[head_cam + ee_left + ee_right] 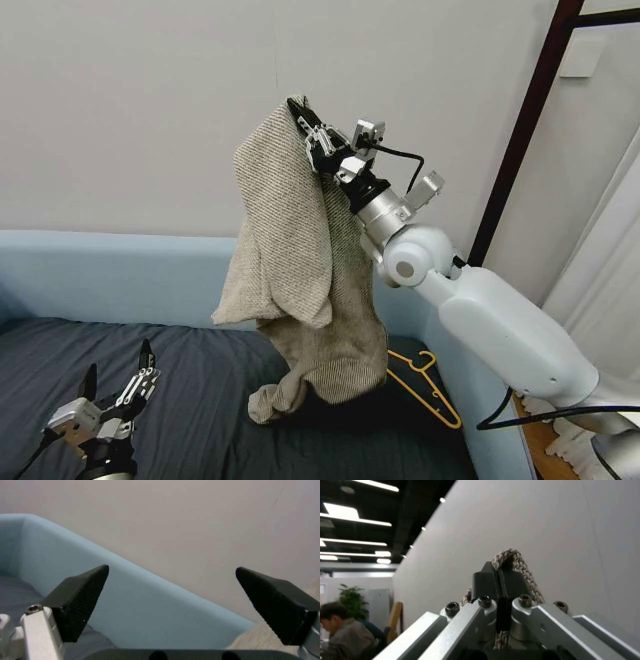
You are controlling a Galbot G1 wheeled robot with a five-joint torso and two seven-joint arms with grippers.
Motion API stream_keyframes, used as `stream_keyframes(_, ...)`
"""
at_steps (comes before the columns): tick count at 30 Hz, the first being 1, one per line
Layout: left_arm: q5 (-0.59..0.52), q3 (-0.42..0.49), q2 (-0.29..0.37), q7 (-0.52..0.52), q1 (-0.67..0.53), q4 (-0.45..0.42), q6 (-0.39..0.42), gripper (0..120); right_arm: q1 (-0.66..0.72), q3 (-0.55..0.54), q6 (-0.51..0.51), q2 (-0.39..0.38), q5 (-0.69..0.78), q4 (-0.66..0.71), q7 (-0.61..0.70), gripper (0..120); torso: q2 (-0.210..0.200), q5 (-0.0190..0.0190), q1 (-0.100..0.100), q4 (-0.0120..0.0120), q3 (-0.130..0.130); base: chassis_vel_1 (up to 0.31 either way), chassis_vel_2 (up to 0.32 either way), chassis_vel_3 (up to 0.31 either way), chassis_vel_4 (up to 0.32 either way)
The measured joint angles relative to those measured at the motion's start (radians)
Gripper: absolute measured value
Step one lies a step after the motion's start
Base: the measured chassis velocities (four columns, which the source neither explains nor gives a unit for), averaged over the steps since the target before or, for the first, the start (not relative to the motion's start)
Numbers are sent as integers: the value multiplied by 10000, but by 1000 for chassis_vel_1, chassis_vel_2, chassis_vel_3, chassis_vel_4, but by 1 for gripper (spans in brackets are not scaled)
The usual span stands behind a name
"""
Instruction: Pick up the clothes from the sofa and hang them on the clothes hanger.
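High over the sofa (110, 275), near 12 o'clock in the head view, the right tool (303, 118) is clamped on the top edge of the beige knitted garment (300, 260), which hangs with its lowest end in the air above the dark seat (190, 365). An orange hanger (432, 388) lies on the seat just beside the hem, at its 4 o'clock. At 7 o'clock the left tool (118, 382) hovers over the seat, jaws spread wide, holding nothing. A dark rack pole (520, 150) stands at 2 o'clock.
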Motion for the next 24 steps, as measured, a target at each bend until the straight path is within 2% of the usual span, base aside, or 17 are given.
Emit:
stream_keyframes(3,12,-11,-7,-13,13,-84,1,100,-2314,197,-325,-984,-722,590,116,0,-1,10,1,-10,2,0,0,0,0)
stream_keyframes(4,12,-11,-7,-13,13,-84,1,100,-2314,197,-325,-984,-722,590,116,0,-1,10,1,-10,2,0,0,0,0)
stream_keyframes(6,19,1,-32,-37,48,-198,1,100,-3330,410,-399,-1388,-1179,817,-108,0,0,5,-1,-15,0,0,0,0,0)
stream_keyframes(10,21,-82,-58,-83,108,-383,2,100,-3734,627,-424,-1620,-1296,1262,-265,0,1,2,-1,-3,-1,0,0,0,0)
stream_keyframes(13,5,-180,-66,-101,113,-431,1,100,-3487,604,-424,-1653,-1126,1404,-302,0,1,0,-1,-1,-1,0,0,0,0)
stream_keyframes(19,-93,-293,-80,-107,61,-432,64,100,-1875,-25,-356,-1225,-651,935,-314,0,0,1,0,-4,1,0,0,0,0)
stream_keyframes(24,-351,-561,-40,-109,-63,-321,181,100,300,-775,-241,-108,-366,43,-314,0,0,-4,0,1,1,0,0,0,0)
